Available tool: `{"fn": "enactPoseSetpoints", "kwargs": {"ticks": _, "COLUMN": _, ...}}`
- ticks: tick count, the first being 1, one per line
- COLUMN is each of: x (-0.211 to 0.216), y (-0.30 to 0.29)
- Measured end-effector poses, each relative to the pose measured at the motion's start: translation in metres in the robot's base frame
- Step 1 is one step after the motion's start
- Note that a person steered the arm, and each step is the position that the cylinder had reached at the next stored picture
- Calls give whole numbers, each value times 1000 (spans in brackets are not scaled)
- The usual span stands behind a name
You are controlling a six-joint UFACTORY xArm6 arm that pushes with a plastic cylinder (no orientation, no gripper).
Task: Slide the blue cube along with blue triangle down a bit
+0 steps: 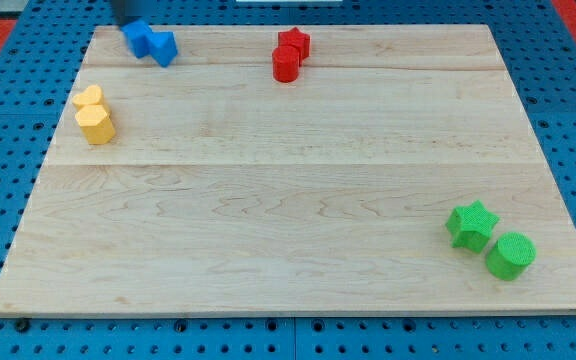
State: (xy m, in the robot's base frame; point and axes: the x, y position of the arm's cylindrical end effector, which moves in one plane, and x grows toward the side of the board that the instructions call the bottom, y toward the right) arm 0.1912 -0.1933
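The blue cube (pixel 164 47) and the blue triangle (pixel 138 37) lie touching each other at the wooden board's (pixel 288 200) top left corner, the triangle on the right. My rod enters at the view's top edge, and my tip (pixel 128 22) stands right above the blue cube, at its upper edge, touching or nearly touching it.
A red star (pixel 294 41) and a red cylinder (pixel 285 65) sit together at the top middle. A yellow heart (pixel 89 97) and a yellow hexagon (pixel 96 124) sit at the left edge. A green star (pixel 471 225) and a green cylinder (pixel 510 256) sit at the bottom right.
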Motion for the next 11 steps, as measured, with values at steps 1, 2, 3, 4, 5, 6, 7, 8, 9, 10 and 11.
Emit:
{"fn": "enactPoseSetpoints", "kwargs": {"ticks": 1, "x": 13, "y": 66}}
{"fn": "enactPoseSetpoints", "kwargs": {"ticks": 2, "x": 3, "y": 32}}
{"fn": "enactPoseSetpoints", "kwargs": {"ticks": 3, "x": 1, "y": 11}}
{"fn": "enactPoseSetpoints", "kwargs": {"ticks": 4, "x": 11, "y": -26}}
{"fn": "enactPoseSetpoints", "kwargs": {"ticks": 5, "x": 17, "y": -26}}
{"fn": "enactPoseSetpoints", "kwargs": {"ticks": 6, "x": 31, "y": 12}}
{"fn": "enactPoseSetpoints", "kwargs": {"ticks": 7, "x": 56, "y": 21}}
{"fn": "enactPoseSetpoints", "kwargs": {"ticks": 8, "x": 71, "y": -7}}
{"fn": "enactPoseSetpoints", "kwargs": {"ticks": 9, "x": 95, "y": 26}}
{"fn": "enactPoseSetpoints", "kwargs": {"ticks": 10, "x": 97, "y": 61}}
{"fn": "enactPoseSetpoints", "kwargs": {"ticks": 11, "x": 103, "y": 50}}
